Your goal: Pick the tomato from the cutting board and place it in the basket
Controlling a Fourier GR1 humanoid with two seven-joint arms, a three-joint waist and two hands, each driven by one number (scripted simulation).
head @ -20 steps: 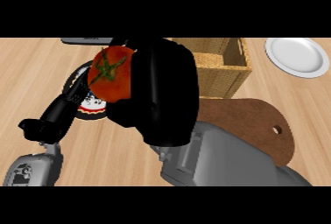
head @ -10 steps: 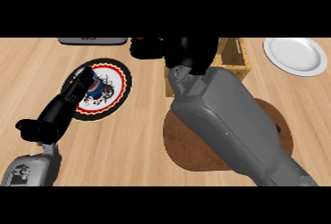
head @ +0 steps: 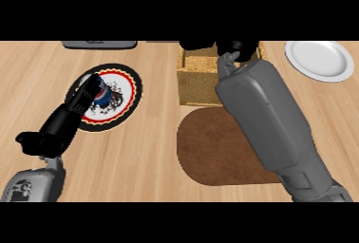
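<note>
Right hand over basket, grip and tomato hidden, cannot tell; should release low inside walls; left hand rests, fingers straight.

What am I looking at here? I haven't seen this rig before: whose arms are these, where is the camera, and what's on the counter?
The view looks steeply down from a humanoid robot's head onto a wooden counter. Two grey forearms with black hands come in from the bottom. The right hand reaches over a woven basket at the top; whether it holds anything cannot be seen, and no tomato is visible. The left hand rests open, fingers straight, over a round patterned plate. Below the basket lies a brown cutting board, partly hidden by the right forearm. A white plate sits top right, and a grey object is at the top edge.
</note>
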